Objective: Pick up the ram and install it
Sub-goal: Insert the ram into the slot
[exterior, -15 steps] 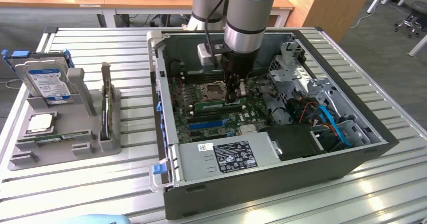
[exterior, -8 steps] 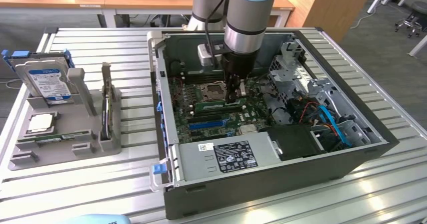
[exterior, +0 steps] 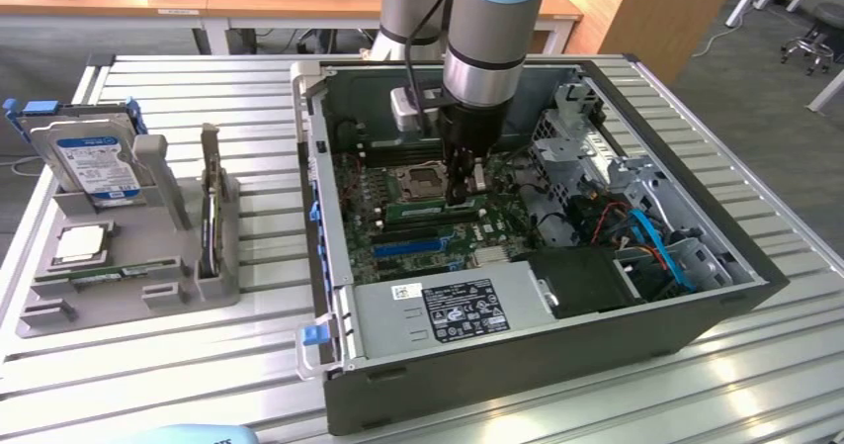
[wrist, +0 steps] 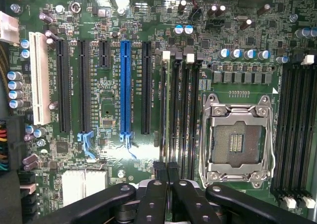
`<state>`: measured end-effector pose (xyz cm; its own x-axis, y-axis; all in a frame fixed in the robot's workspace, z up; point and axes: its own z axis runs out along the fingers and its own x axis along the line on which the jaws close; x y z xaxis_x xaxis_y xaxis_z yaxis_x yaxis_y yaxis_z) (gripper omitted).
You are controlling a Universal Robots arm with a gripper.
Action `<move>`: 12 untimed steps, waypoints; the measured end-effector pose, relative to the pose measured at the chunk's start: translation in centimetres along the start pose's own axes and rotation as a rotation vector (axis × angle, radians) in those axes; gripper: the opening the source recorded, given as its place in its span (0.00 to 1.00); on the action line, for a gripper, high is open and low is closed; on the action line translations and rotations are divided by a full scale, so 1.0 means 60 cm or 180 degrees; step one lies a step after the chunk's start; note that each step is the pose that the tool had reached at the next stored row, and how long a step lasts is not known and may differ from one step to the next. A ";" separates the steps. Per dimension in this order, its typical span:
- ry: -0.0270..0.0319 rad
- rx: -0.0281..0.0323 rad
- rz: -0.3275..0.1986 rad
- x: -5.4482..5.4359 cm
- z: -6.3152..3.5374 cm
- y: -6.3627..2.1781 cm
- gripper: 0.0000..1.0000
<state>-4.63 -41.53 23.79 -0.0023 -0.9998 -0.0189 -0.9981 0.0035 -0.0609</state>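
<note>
The ram (exterior: 415, 210) is a narrow green stick standing on its long edge at the memory slots (wrist: 184, 110), just beside the empty processor socket (exterior: 419, 180) inside the open computer case (exterior: 528, 365). In the wrist view the ram (wrist: 164, 110) is a thin line seen edge-on, running away from my fingertips. My gripper (exterior: 462, 195) reaches straight down into the case, and its dark fingers are shut on the ram. In the wrist view the gripper (wrist: 167, 168) has its tips pressed together over the slot's near end. I cannot tell whether the stick is fully seated.
A grey parts tray (exterior: 79, 315) at the exterior view's left holds an upright hard drive (exterior: 93, 162) and a square silver chip (exterior: 82, 241). Inside the case, a power supply (exterior: 456, 310), cables (exterior: 646, 236) and a blue expansion slot (wrist: 125, 85) crowd the board.
</note>
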 end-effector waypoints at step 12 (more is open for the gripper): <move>0.0000 0.0000 0.0003 0.000 0.004 0.000 0.12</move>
<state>-4.63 -41.53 23.56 -0.0034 -0.9998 -0.0189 -0.9981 0.0046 -0.0609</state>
